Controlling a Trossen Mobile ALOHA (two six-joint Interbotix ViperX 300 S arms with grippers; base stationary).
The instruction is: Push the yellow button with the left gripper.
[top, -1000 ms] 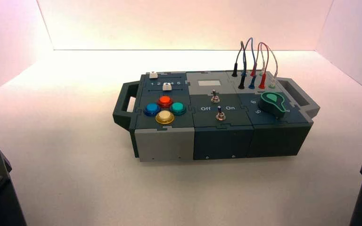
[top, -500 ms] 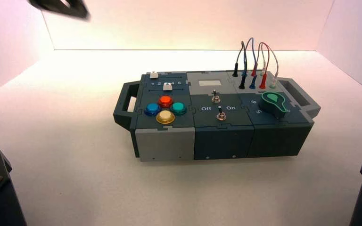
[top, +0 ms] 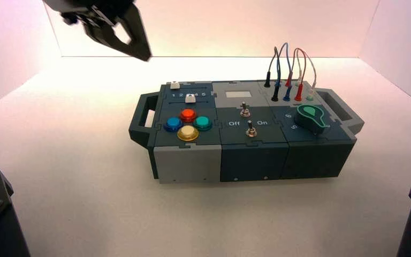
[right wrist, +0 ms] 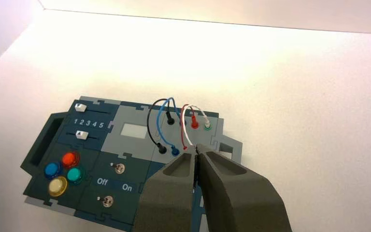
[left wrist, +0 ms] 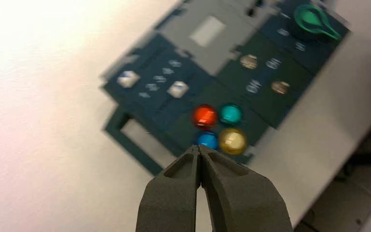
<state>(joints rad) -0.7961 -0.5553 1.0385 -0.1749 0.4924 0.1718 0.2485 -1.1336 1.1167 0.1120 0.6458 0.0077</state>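
left gripper (top: 139,51) moving toward yellow button (top: 187,133)

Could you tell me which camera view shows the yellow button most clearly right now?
The high view shows the yellow button best: unobstructed at the box's near left, nearest of four buttons. The left wrist view shows it beyond the left gripper, motion-smeared. The right wrist view shows it small, near the edge.
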